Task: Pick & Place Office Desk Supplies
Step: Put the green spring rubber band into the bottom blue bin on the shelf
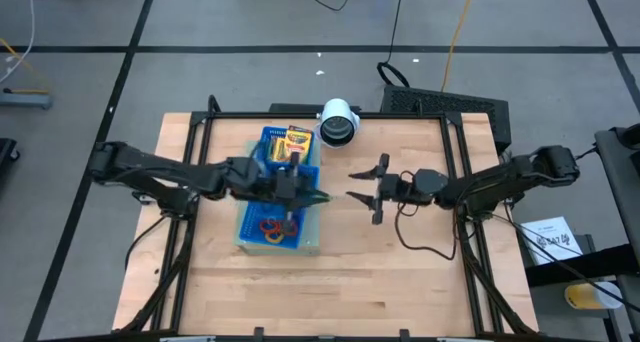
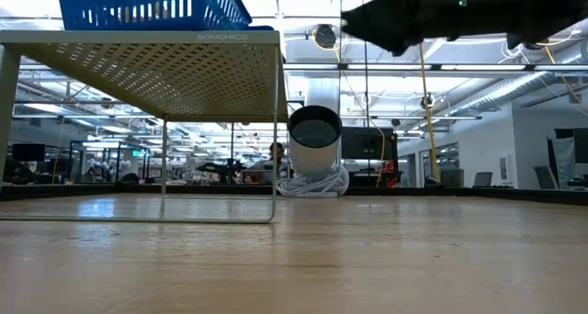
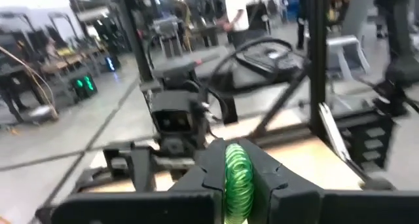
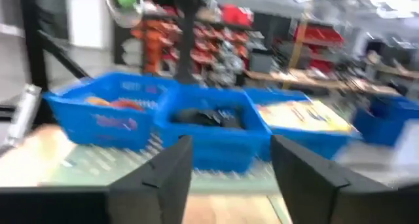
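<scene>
Motion blur smears the blue tray (image 4: 216, 129) in the right wrist view, leaving its contents unreadable. The low view's top edge crops the tray and an arm (image 2: 459, 11).

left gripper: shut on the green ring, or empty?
Shut on it. In the left wrist view the green ring sits pinched between the left gripper's two dark fingers; from above that gripper hangs over the blue tray.

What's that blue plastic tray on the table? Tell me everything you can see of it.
The blue tray is three separate plastic bins side by side, with slotted walls. It sits raised on a pale perforated metal stand on the wooden table. One end bin holds yellow-and-green crayon boxes, the middle one dark clips, the other end red and orange rings. The left gripper, shut on a green ring, hangs over its edge.
</scene>
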Available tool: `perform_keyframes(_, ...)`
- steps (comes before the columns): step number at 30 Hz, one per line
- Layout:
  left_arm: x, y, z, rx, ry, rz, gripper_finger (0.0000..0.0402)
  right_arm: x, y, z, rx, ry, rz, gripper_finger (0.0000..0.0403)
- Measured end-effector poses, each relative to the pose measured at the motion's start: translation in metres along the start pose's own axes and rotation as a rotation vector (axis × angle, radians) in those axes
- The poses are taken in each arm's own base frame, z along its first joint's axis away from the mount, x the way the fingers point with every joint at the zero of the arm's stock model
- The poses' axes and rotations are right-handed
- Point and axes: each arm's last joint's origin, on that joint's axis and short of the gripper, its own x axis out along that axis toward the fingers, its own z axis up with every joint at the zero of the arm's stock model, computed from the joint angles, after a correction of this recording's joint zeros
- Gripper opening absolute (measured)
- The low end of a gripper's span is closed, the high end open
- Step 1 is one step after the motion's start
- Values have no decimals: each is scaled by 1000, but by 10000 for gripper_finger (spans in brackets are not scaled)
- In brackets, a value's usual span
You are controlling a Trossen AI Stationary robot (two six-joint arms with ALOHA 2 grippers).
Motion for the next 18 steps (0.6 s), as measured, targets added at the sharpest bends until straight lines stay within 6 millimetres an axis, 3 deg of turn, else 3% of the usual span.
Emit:
perform_keyframes(6,-34,-13,5,5,102,-73,22,-9,-4,2,-6,80,-43,243)
perform_keyframes(15,-87,-32,-32,-167,94,-125,22,-11,-4,3,-7,90,-42,245)
perform_keyframes(18,-98,-36,-46,-243,117,-120,44,-11,-4,3,-7,90,-42,241)
